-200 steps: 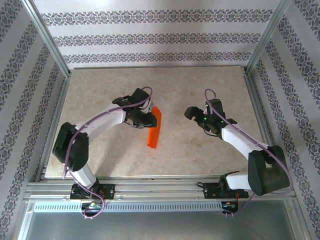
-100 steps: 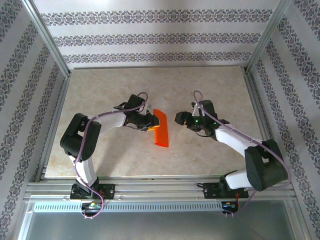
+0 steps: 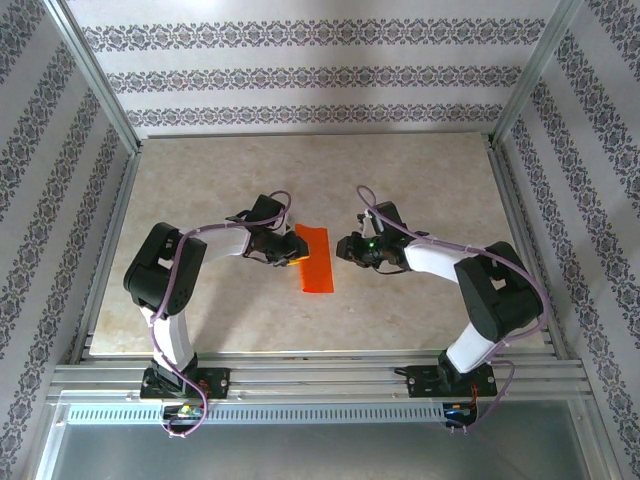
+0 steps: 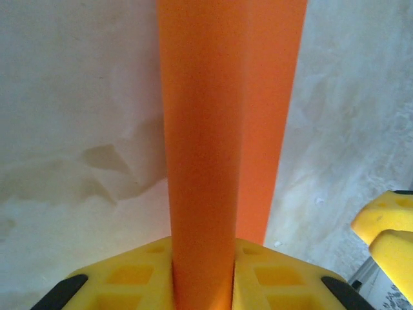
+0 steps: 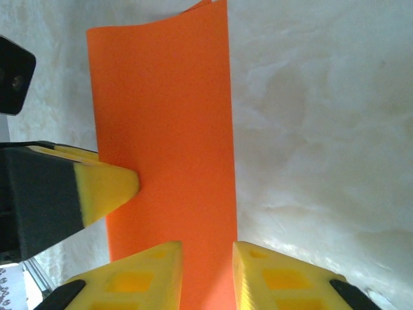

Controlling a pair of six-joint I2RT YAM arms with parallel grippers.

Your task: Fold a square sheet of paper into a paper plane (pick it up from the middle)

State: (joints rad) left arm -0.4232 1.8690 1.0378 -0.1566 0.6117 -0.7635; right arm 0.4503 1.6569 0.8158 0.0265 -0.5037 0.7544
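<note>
Mid-table (image 3: 200,180), the paper (image 3: 315,258) is only a folded strip, with left gripper (image 3: 286,250) jaws part open at one edge and right gripper (image 3: 346,247) jaws parted, seemingly straddling the other, so nose and wing folds remain.

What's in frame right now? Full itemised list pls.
orange-red folded paper sheet: one, orange-red, mid-table between the grippers, folded to a narrow strip
marbled beige table top: one, beige, under everything
patterned wall panels: three, white with grey floral stripes, back and both sides
aluminium frame rails: several, silver, near edge and corners
left arm: one, white and black, reaching in from the left
right arm: one, white and black, reaching in from the right
left gripper: one, yellow jaws part open at the strip's left edge
right gripper: one, yellow jaws open at the strip's right edge
</note>
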